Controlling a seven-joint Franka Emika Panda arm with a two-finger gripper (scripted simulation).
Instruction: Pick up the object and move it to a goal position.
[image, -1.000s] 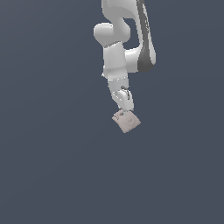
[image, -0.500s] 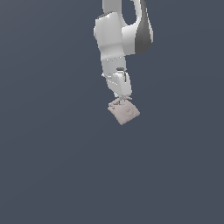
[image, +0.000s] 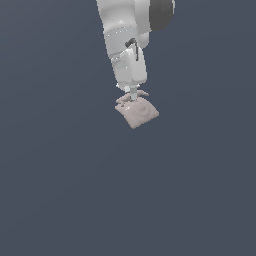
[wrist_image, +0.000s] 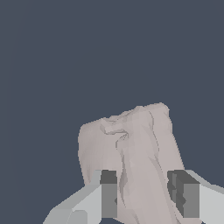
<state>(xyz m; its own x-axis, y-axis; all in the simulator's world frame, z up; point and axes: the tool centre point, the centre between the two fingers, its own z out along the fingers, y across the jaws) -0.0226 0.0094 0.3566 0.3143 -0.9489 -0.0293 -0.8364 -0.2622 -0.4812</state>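
Observation:
The object (image: 137, 113) is a small pale pinkish-beige cloth pouch with a soft, wrinkled surface and a faint round mark on top. It hangs tilted under the white arm in the upper middle of the exterior view. My gripper (image: 133, 98) is shut on it from above. In the wrist view the object (wrist_image: 131, 153) fills the space between the two grey pads (wrist_image: 108, 192), which press on its two sides. The far end of the pouch sticks out beyond the fingertips.
A plain dark grey-blue surface (image: 60, 190) fills the whole background in both views. No other objects, containers or edges show.
The arm has moved up and slightly toward the exterior view's left, carrying the object with it. The grip on the pouch looks unchanged.

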